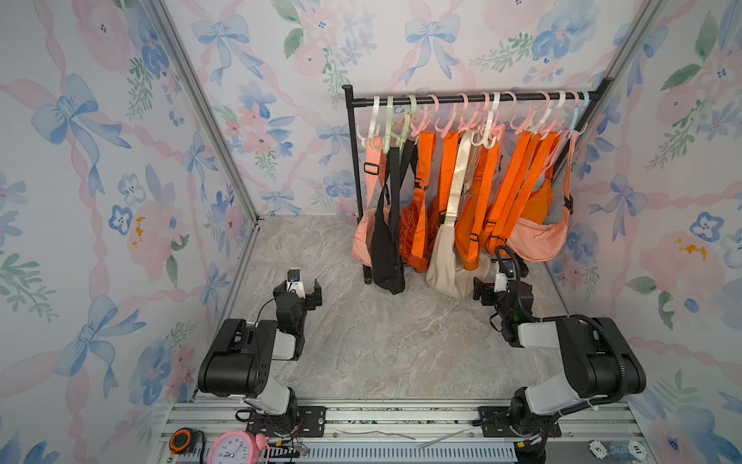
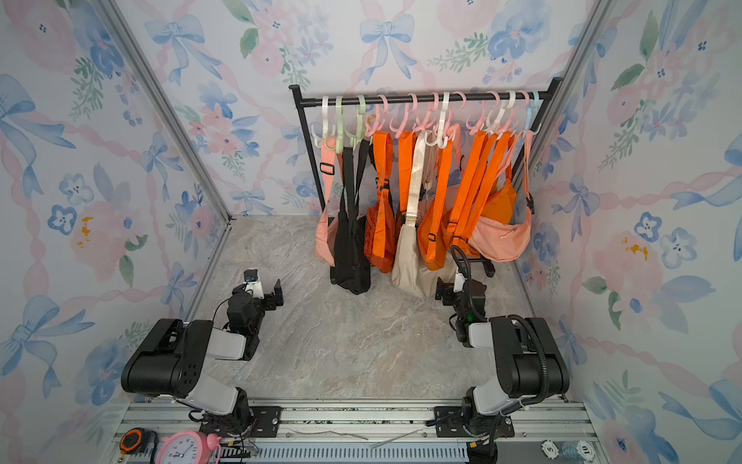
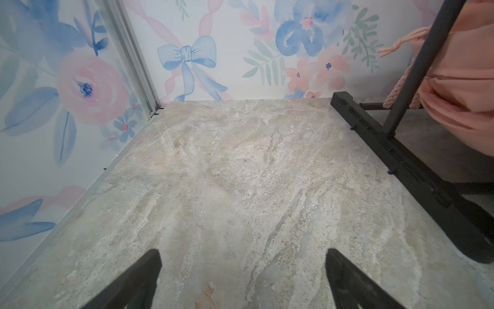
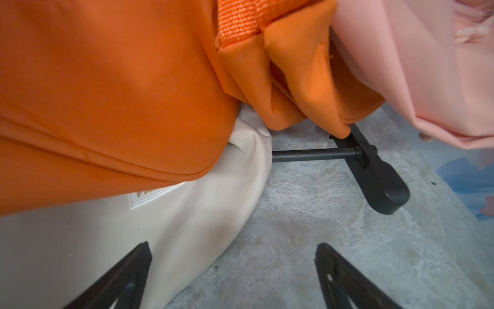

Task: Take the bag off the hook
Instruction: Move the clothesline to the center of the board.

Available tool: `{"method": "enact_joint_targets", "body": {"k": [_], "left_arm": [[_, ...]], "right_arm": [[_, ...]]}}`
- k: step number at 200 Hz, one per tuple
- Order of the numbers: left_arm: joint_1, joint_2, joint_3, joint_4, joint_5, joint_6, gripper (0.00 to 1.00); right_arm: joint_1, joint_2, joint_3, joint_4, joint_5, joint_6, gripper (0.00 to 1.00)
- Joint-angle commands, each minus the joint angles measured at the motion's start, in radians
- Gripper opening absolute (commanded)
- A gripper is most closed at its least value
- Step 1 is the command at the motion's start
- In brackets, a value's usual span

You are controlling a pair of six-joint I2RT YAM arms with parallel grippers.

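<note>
Bags hang in a row from hooks [image 1: 489, 116] on a rail [image 1: 441, 98] at the back of the worktop [image 1: 381, 345]. The right end effector [image 4: 232, 250], spread wide and empty, sits low just beside the bottom of the cream bag [image 1: 443, 261], under the orange bags [image 4: 107, 93]. The left end effector [image 3: 243, 254], also open and empty, is well apart, off to the left. The right arm is nearer; the cream strap [image 1: 459, 172] runs steeply upward, so its hook lies high above that end effector.
</note>
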Motion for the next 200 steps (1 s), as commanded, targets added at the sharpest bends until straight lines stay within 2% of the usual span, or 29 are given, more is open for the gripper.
{"method": "enact_joint_targets", "body": {"k": [1, 178, 200], "left_arm": [[0.006, -0.002, 0.007, 0.006, -0.001, -0.008, 0.98], [0.010, 0.001, 0.012, 0.001, 0.008, -0.011, 0.98], [0.007, -0.004, 0.008, 0.003, 0.007, -0.008, 0.98]], "right_arm": [[0.006, -0.007, 0.015, -0.008, 0.012, -0.005, 0.96], [-0.008, -0.006, 0.019, -0.014, -0.012, 0.003, 0.97], [0.002, -0.008, 0.015, -0.001, 0.017, 0.002, 0.97]]}}
